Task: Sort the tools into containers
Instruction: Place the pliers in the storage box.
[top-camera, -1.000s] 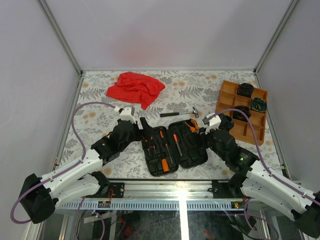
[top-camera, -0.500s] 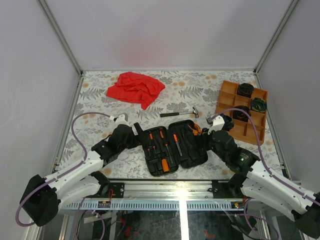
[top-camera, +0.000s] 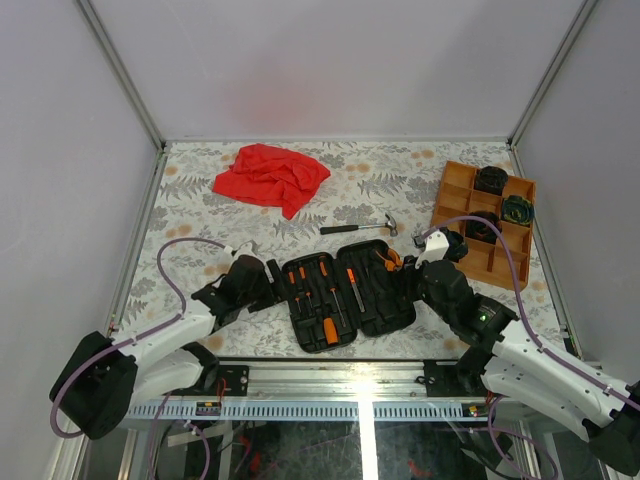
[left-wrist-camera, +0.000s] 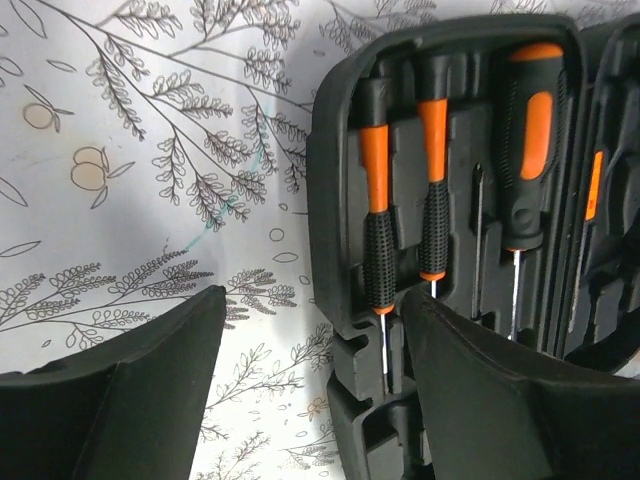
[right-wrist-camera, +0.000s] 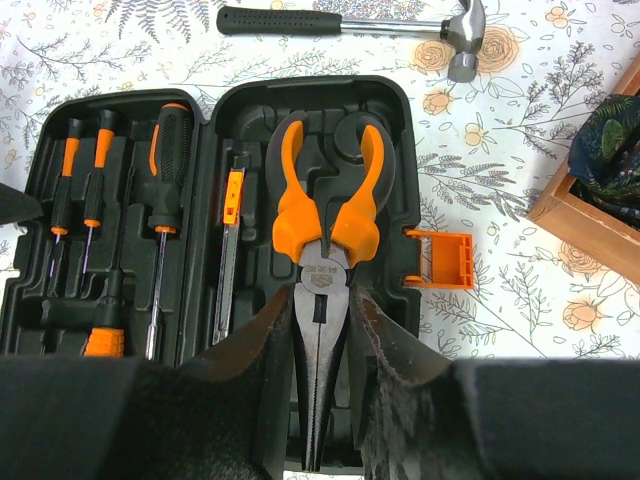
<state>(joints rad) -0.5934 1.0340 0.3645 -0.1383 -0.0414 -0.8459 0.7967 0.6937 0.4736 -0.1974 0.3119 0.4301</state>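
Note:
The black tool case (top-camera: 400, 318) lies open near the table's front, with several orange-and-black screwdrivers (left-wrist-camera: 378, 240) in its left half. My left gripper (left-wrist-camera: 312, 300) is open astride the case's left rim (left-wrist-camera: 335, 150): one finger over the table, the other over the screwdriver tips. Orange-handled pliers (right-wrist-camera: 325, 200) are held up above the right half. My right gripper (right-wrist-camera: 325, 295) is shut on the pliers' steel nose, a finger pressed to each side. The hammer (top-camera: 358, 229) lies on the table behind the case. The orange tray (top-camera: 455, 195) at the right holds dark coiled bundles (top-camera: 491, 180), one greenish (top-camera: 517, 210).
A red cloth (top-camera: 270, 176) lies crumpled at the back left. The case's orange latch (right-wrist-camera: 440, 258) sticks out to the right, towards the tray's corner (right-wrist-camera: 590, 215). Walls close in the table on three sides.
My left arm has drawn back and sunk lower, bringing its gripper to the case's left rim with the jaws a little narrower. The right arm has hardly moved.

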